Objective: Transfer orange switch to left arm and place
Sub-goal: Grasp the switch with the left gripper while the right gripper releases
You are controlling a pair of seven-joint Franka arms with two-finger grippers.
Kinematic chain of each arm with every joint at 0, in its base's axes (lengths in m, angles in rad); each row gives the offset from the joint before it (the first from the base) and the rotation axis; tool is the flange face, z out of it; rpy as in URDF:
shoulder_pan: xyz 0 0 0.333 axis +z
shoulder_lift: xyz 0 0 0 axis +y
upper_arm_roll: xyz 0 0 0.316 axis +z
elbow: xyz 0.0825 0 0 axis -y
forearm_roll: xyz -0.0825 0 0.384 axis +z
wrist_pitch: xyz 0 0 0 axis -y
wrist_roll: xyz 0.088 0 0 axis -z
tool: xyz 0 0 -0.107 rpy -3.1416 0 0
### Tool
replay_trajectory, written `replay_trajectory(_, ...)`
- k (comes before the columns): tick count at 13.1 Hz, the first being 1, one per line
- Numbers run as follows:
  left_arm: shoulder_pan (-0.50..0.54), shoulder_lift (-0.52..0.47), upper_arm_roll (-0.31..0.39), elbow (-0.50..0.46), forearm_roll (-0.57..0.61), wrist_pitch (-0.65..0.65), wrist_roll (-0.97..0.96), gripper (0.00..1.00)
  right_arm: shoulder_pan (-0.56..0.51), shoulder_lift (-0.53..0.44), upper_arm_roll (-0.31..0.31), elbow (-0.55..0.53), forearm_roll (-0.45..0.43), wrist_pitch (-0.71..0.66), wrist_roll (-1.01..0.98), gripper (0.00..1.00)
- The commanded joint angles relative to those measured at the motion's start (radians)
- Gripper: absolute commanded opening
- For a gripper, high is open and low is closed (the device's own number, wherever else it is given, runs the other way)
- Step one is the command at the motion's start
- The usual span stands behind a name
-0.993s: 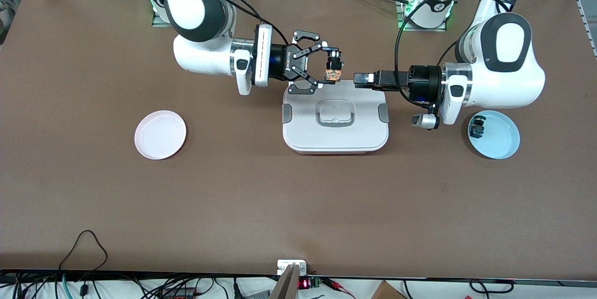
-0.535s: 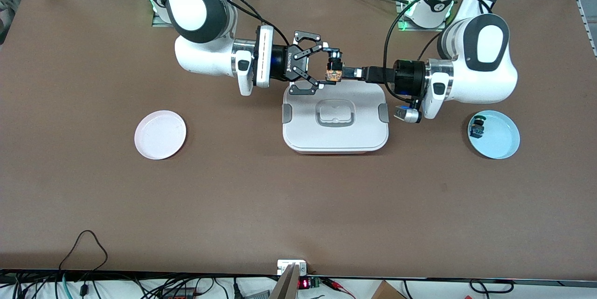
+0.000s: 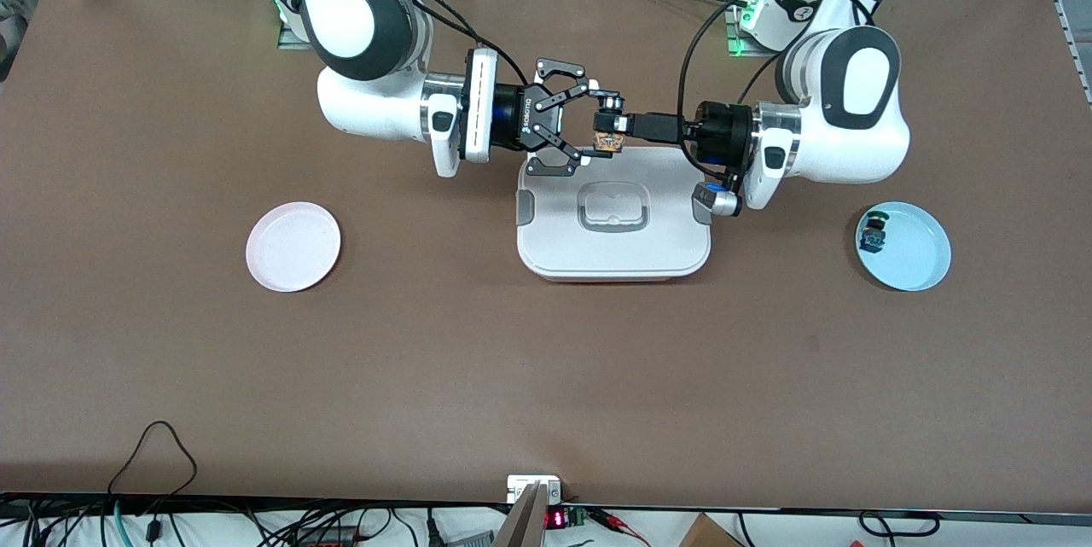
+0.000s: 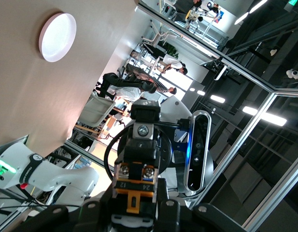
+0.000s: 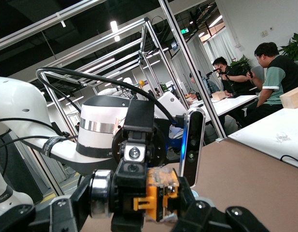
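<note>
Orange switch (image 3: 609, 140) half hidden, pinched between right gripper (image 3: 602, 122) and left gripper (image 3: 627, 125), over box (image 3: 612, 223) edge

Both grippers meet over the box (image 3: 612, 227), above its edge farthest from the camera. Right gripper (image 3: 602, 122) fingers clamp the orange switch (image 3: 608, 138); left gripper (image 3: 627, 127) fingers pinch the same switch from the left arm's end. Pink plate (image 3: 293, 246) toward right arm's end of the bench (image 3: 478, 376). Blue plate (image 3: 914, 250) toward left arm's end holds a small dark switch (image 3: 872, 236).
</note>
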Motion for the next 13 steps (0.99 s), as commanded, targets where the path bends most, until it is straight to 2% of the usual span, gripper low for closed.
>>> replay_trajectory(1,0.009,-0.029,-0.011,-0.017,-0.042,0.004,-0.002,0.05,0.014,0.021,-0.002,0.021,0.012,0.01,-0.023,0.07)
replay_trajectory(2,0.009,-0.03,-0.011,-0.017,-0.041,0.004,-0.001,0.05,0.014,0.021,-0.002,0.021,0.012,0.01,-0.023,0.07)
replay_trajectory(4,0.013,-0.03,-0.011,-0.016,-0.039,0.0,-0.001,0.05,0.012,0.021,-0.002,0.019,0.012,0.01,-0.023,0.19)
replay_trajectory(5,0.015,-0.032,-0.011,-0.016,-0.038,-0.002,-0.002,0.05,0.011,0.021,-0.002,0.021,0.012,0.01,-0.02,0.49)
replay_trajectory(6,0.015,-0.033,-0.01,-0.016,-0.033,-0.003,-0.002,0.05,0.003,0.021,-0.002,0.019,0.011,0.004,-0.005,0.99)
replay_trajectory(8,0.018,-0.033,-0.003,-0.006,0.004,-0.005,0.001,0.06,-0.008,0.018,-0.011,0.019,-0.002,-0.001,0.001,1.0)
replay_trajectory(11,0.062,-0.033,-0.005,0.035,0.195,-0.013,0.002,0.06,-0.067,0.012,-0.013,0.019,-0.056,-0.069,0.023,1.0)
replay_trajectory(13,0.102,-0.027,-0.002,0.084,0.34,-0.061,0.007,0.06,-0.158,0.004,-0.011,0.019,-0.212,-0.193,0.085,1.0)
